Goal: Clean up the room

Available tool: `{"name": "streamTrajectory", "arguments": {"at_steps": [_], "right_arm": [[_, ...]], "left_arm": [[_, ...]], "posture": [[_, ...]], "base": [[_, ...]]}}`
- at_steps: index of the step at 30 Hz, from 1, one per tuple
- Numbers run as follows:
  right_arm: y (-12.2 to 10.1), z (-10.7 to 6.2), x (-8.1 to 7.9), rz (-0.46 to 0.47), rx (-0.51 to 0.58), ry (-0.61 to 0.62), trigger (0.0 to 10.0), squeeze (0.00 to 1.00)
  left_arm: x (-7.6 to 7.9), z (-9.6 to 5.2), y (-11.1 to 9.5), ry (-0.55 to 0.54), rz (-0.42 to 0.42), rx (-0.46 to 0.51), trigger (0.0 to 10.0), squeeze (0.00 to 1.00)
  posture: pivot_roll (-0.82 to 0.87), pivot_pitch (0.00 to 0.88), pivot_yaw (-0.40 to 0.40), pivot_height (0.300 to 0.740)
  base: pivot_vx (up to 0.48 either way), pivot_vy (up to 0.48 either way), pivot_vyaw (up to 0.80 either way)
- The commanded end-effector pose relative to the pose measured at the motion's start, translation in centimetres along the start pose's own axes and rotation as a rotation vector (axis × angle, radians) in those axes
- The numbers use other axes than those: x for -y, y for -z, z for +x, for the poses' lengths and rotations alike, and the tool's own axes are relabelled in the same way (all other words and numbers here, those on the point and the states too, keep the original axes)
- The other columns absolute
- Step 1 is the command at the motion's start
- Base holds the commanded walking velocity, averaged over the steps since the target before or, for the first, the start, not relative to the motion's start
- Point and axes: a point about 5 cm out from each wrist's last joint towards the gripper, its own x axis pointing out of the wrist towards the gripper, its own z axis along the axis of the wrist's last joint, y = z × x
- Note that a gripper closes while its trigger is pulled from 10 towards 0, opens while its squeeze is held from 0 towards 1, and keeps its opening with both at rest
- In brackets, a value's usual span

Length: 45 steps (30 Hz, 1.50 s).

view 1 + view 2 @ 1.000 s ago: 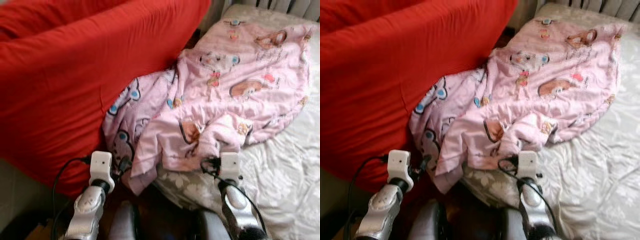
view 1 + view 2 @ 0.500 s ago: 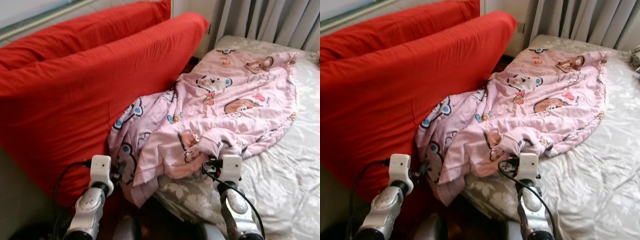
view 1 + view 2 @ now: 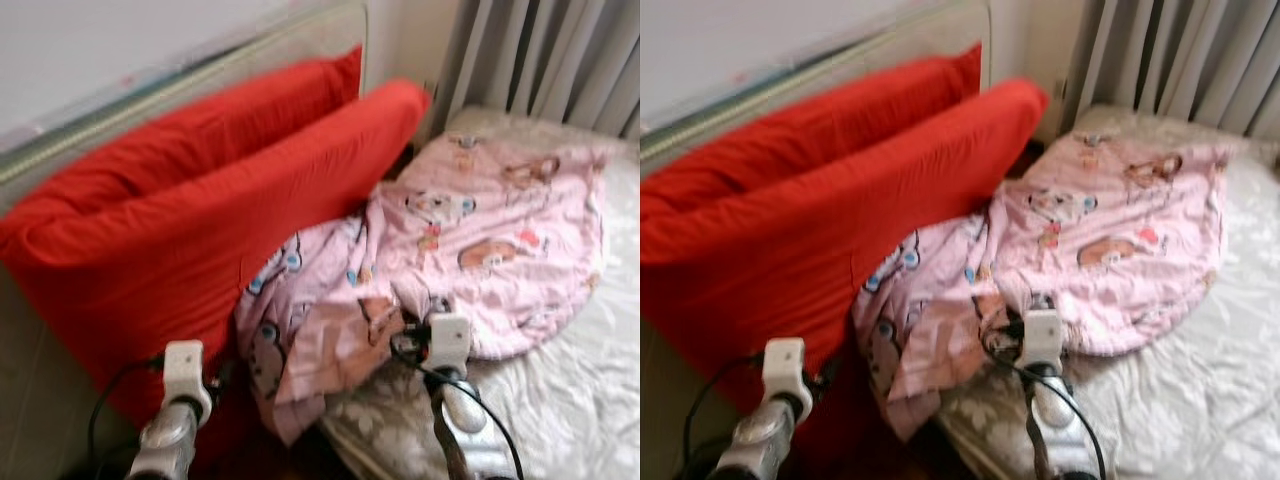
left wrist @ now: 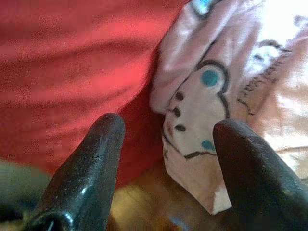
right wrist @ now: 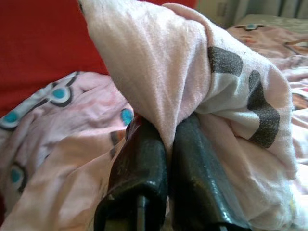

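A pink blanket (image 3: 480, 230) with cartoon prints lies spread over the bed, and its near corner hangs off the edge beside the red cushions (image 3: 200, 220). My right gripper (image 5: 169, 130) is shut on a bunched fold of the pink blanket at the bed's near edge, with cloth pinched between the fingertips. My left gripper (image 4: 166, 127) is open and held low between the red cushion (image 4: 72, 62) and the hanging blanket corner (image 4: 207, 110), holding nothing. In the left eye view, my left wrist (image 3: 183, 365) sits at the lower left.
The white floral bed sheet (image 3: 570, 400) is bare on the right. Grey curtains (image 3: 560, 60) hang behind the bed. A pale wall and a headboard edge (image 3: 200, 70) run behind the cushions. A strip of brown floor (image 4: 144, 207) shows below the blanket corner.
The whole view has shifted, so the wall and curtains now show and the picture is blurred. The right gripper still holds the blanket fold, which looks more bunched. The left gripper stays open.
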Motion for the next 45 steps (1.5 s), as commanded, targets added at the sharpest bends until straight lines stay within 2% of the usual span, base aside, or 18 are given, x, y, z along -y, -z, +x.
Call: {"name": "streamTrajectory", "arguments": {"at_steps": [1,4,5,8,17,22,32,37,45], "right_arm": [[-0.2,-0.1,-0.1,0.009,0.012,0.015,10.0,0.0],[-0.3,-0.1,-0.2,0.022,0.022,0.021,10.0,0.0],[-0.4,-0.2,-0.3,0.055,0.032,0.034,10.0,0.0],[-0.4,-0.3,-0.4,0.083,0.04,0.043,10.0,0.0],[-0.3,-0.2,-0.5,0.057,0.03,0.033,10.0,0.0],[-0.3,-0.3,-0.7,0.061,0.032,0.035,10.0,0.0],[0.1,-0.5,-0.7,0.063,0.024,0.029,10.0,0.0],[-0.2,-0.4,-0.1,0.048,0.035,0.049,10.0,0.0],[-0.7,0.0,0.1,0.022,0.044,0.051,10.0,0.0]], "left_arm": [[-0.5,-0.4,1.4,-0.018,-0.005,-0.071,10.0,0.0],[-0.7,-0.6,2.1,-0.016,0.023,-0.1,10.0,0.0],[-1.0,-1.0,3.0,-0.036,0.03,-0.137,10.0,0.0],[-1.1,-1.3,3.6,-0.039,0.049,-0.162,10.0,0.0],[-1.1,-2.5,6.0,-0.042,0.1,-0.233,10.0,0.0],[-1.6,-3.3,7.3,-0.055,0.099,-0.279,10.0,0.0],[-1.8,-3.6,7.8,-0.065,0.087,-0.296,10.0,0.0],[-1.3,-3.7,8.1,-0.041,0.102,-0.307,10.0,0.0],[-1.5,-3.8,8.3,-0.042,0.111,-0.319,10.0,0.0]], "posture": [[-0.03,0.0,0.03,0.74],[-0.04,0.0,0.032,0.74],[-0.03,0.0,0.038,0.74],[-0.04,0.0,0.039,0.74],[-0.03,0.0,0.039,0.74],[-0.03,0.0,0.035,0.74],[-0.03,0.0,0.028,0.74],[-0.04,0.0,0.027,0.74],[-0.02,0.0,0.019,0.74]], "base": [[0.0,0.0,0.0],[0.0,0.0,0.0],[0.0,0.0,0.0],[0.0,0.0,0.0],[0.0,0.0,0.0],[0.0,0.0,0.0],[0.0,0.0,0.0],[0.0,0.0,0.0],[0.0,0.0,0.0]]}}
